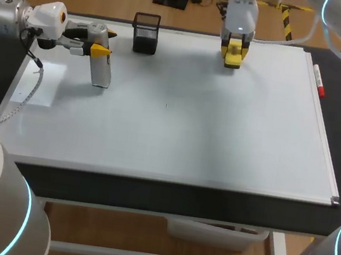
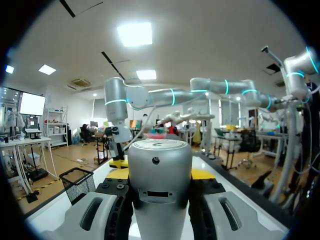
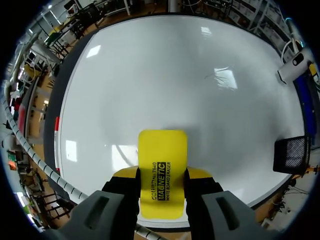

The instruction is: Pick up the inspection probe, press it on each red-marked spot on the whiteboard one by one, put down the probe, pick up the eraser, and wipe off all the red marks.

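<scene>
Head view: probe (image 1: 102, 71) stands upright, tip downward.

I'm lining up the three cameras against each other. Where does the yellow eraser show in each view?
Head view: eraser in the right gripper, at the whiteboard's far edge.
Left wrist view: small yellow patch beyond the probe, under the right gripper.
Right wrist view: eraser held in the right gripper, over the whiteboard.
Shared landmark: the black mesh basket.

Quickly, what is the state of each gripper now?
Left gripper: closed on the inspection probe.
Right gripper: closed on the eraser.
</scene>
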Robot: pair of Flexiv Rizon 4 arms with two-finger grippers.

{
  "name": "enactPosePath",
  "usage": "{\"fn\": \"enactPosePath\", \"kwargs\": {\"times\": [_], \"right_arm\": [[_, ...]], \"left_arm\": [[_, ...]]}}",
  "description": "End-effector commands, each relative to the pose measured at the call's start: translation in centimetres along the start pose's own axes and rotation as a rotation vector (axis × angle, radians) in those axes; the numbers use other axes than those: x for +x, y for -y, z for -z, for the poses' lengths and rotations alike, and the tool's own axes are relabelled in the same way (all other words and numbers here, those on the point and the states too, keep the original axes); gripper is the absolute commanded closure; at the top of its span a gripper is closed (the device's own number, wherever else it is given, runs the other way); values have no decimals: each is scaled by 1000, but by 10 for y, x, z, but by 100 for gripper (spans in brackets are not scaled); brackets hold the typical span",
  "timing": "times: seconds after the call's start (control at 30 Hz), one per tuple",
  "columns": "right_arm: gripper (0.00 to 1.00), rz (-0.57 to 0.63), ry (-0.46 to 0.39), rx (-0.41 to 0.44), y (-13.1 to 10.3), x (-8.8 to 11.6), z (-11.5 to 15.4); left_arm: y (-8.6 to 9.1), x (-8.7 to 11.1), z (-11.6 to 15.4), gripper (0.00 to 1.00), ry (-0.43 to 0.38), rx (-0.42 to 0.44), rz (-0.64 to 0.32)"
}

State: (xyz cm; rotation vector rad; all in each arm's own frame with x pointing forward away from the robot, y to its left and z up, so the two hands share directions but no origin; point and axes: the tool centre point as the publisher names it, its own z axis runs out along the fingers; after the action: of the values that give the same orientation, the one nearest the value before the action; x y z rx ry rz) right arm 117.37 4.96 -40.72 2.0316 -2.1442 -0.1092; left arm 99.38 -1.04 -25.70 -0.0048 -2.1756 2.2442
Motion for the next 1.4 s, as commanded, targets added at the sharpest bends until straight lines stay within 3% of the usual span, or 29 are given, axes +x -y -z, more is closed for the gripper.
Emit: {"fn": "enactPosePath", "kwargs": {"times": [0.03,0.53,1.4], "right_arm": [[100,1,-2,28,-13,9,3],[100,-35,11,50,-14,30,-7],[100,-10,22,42,-4,31,-14]], "left_arm": [[1,1,-1,100,2,0,-2],[1,1,-1,100,2,0,-2],[1,1,-1,100,2,0,-2]]}}
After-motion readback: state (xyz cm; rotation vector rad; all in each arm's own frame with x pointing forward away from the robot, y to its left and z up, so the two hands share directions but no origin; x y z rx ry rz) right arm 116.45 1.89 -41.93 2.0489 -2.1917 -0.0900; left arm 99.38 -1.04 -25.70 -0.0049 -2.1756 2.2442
